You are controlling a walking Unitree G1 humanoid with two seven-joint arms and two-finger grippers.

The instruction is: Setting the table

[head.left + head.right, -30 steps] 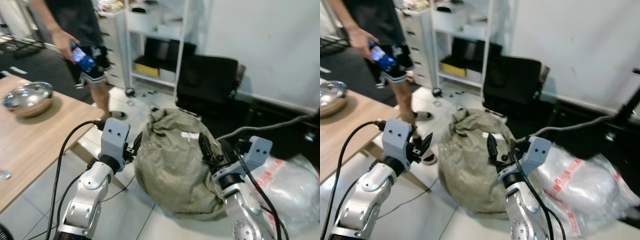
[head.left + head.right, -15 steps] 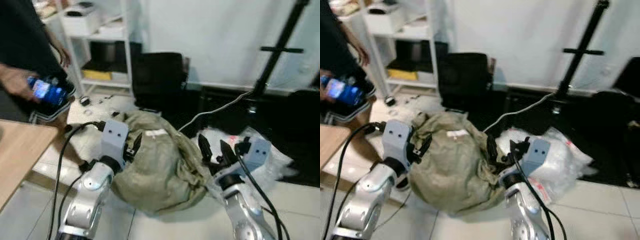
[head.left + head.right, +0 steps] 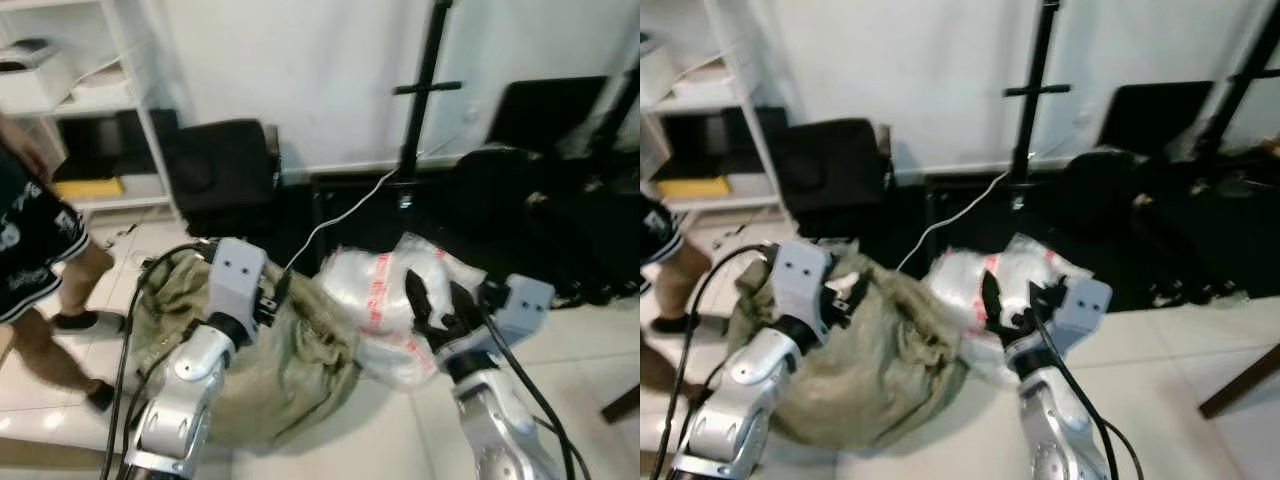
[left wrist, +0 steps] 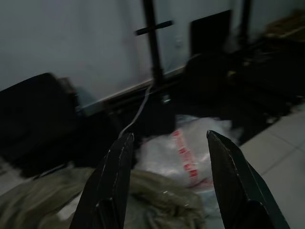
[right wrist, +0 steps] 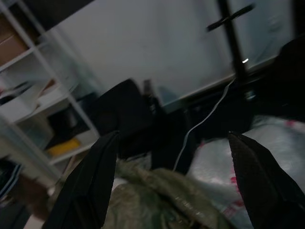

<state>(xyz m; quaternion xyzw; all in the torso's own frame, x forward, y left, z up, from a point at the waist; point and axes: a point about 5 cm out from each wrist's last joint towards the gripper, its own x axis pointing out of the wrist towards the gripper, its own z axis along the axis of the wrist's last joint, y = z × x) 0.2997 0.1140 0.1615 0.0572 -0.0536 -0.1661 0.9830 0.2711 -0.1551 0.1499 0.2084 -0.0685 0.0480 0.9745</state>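
Ahead of me on the tiled floor (image 3: 560, 360) I see an olive sack (image 3: 290, 370) slumped beside a clear plastic bag (image 3: 385, 300), both before a black stand (image 3: 418, 90). Both my arms are raised forward at chest height. My left tool (image 4: 164, 183) has its fingers spread wide, holding nothing. My right tool (image 5: 171, 186) is likewise wide and empty. At left, a person's legs (image 3: 45, 300) stand near white shelves (image 3: 100, 100).

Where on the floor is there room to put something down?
Bare tile lies to the robot's right, between the white plastic bag and the brown leg at the edge. It is crowded ahead: the green sack, the plastic bag, the black stand and dark bags along the wall. A person stands on the left.
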